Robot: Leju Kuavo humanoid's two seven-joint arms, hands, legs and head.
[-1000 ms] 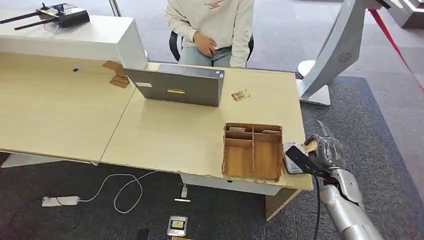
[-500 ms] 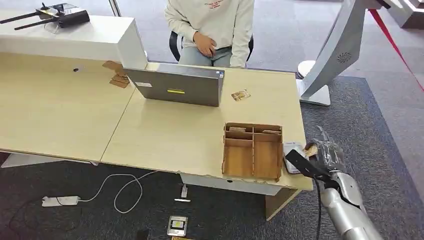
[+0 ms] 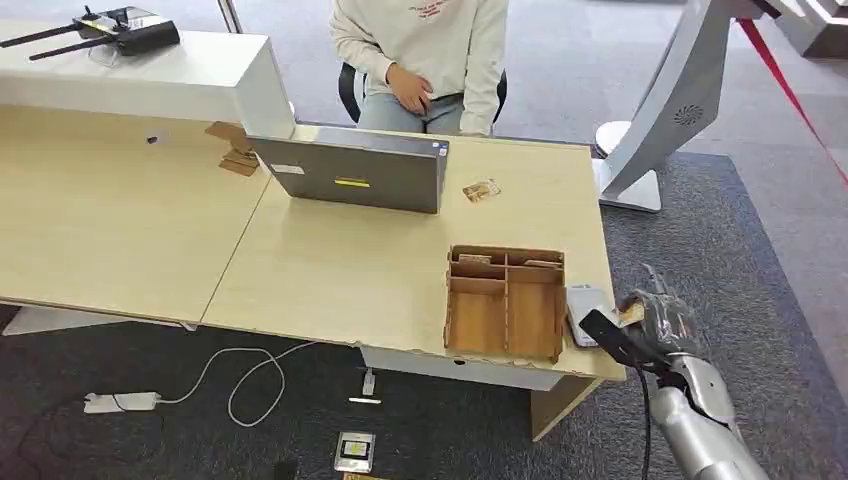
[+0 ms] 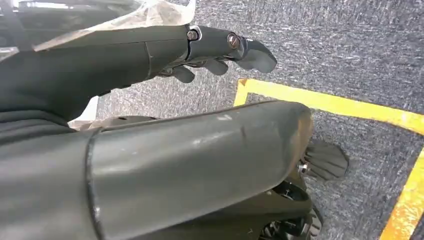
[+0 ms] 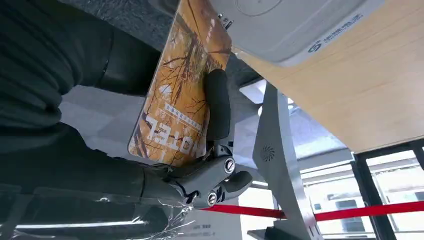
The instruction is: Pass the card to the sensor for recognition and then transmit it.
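My right hand (image 3: 660, 320) hangs just off the table's right front corner and pinches an orange printed card (image 3: 630, 313) between thumb and fingers. The right wrist view shows the card (image 5: 180, 95) close up, a dark finger (image 5: 218, 102) pressed across its face. Its far end reaches near the white card sensor (image 5: 290, 25) without covering it. The sensor (image 3: 585, 300) lies flat at the table edge, beside the hand. My left hand (image 4: 220, 50) hangs over grey carpet, fingers loosely extended, holding nothing.
A wooden compartment tray (image 3: 505, 300) sits left of the sensor. An open grey laptop (image 3: 350, 172) and a second card (image 3: 481, 190) lie farther back. A person (image 3: 425, 55) sits behind the table (image 3: 330, 270). A white stand (image 3: 660, 110) rises at the right.
My right hand has sunk a little and shifted slightly with the card, still close beside the sensor.
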